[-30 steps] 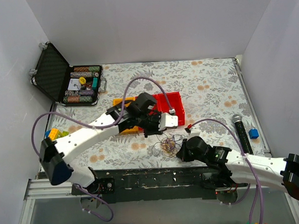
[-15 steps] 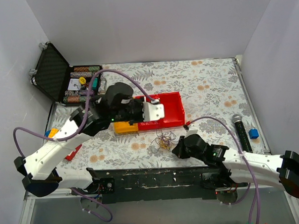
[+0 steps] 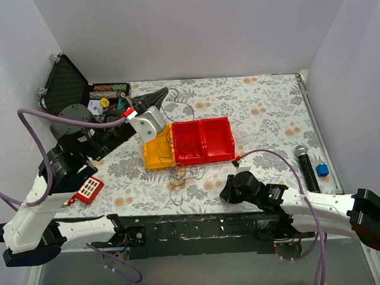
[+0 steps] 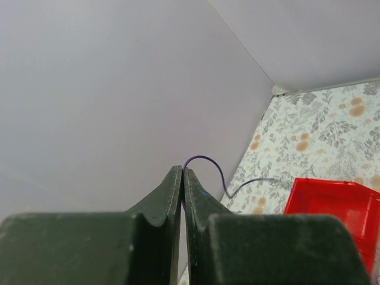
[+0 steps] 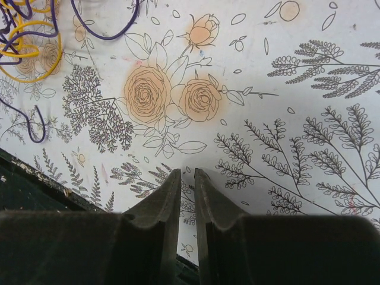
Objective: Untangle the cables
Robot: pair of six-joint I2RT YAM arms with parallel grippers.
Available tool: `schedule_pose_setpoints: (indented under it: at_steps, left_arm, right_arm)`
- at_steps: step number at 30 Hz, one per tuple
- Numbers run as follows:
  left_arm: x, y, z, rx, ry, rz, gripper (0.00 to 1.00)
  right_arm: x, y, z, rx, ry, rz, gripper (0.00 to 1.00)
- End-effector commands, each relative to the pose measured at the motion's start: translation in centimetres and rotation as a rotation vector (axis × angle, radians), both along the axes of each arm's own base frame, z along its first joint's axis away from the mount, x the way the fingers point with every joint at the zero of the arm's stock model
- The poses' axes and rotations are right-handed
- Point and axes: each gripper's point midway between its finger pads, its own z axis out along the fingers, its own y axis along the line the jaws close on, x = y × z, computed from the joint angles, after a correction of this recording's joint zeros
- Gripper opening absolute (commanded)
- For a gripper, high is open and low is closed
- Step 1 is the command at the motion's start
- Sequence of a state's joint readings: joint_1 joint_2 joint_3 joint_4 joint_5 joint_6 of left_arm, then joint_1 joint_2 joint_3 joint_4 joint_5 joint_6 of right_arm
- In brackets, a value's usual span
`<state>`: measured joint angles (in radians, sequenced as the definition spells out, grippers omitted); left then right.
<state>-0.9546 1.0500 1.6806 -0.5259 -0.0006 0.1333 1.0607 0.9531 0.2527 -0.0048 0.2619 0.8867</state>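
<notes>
The cables (image 3: 181,175) lie as a small loose bundle of thin yellow, orange and purple loops on the floral cloth, in front of the yellow bin. My left gripper (image 3: 161,92) is raised high at the back left and shut on a thin purple wire (image 4: 209,161). This wire trails down over the bins toward the bundle. My right gripper (image 3: 224,193) sits low near the table's front edge, to the right of the bundle. Its jaws are nearly together with nothing between them (image 5: 186,173). Yellow and purple loops (image 5: 28,43) show at the right wrist view's top left.
A red two-compartment bin (image 3: 202,140) and a yellow bin (image 3: 156,155) stand mid-table. An open black case of poker chips (image 3: 81,104) is at the back left. A microphone (image 3: 306,169) and a blue block (image 3: 322,169) lie at the right. A red keypad item (image 3: 88,190) lies at the left.
My left arm swung up and back to the left with the purple wire in it. The bundle was dragged left, toward the yellow bin. The right gripper barely moved.
</notes>
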Motion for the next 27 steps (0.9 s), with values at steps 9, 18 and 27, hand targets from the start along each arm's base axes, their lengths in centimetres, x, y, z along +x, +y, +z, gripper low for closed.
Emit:
schedule_pose_setpoints:
  at_steps: [9, 18, 27]
  left_arm:
    - [-0.9, -0.9, 9.8, -0.162, -0.245, -0.059, 0.04]
    - [0.0, -3.2, 7.3, -0.136, -0.214, -0.097, 0.06]
    - [3.6, -9.3, -3.7, -0.091, -0.044, -0.137, 0.0]
  right_arm:
    - [1.0, -0.1, 1.5, -0.093, -0.071, 0.046, 0.25]
    - [5.0, 1.9, 10.0, -0.014, -0.309, 0.012, 0.34]
    - [7.0, -5.3, 14.1, -0.054, -0.412, -0.335, 0.27]
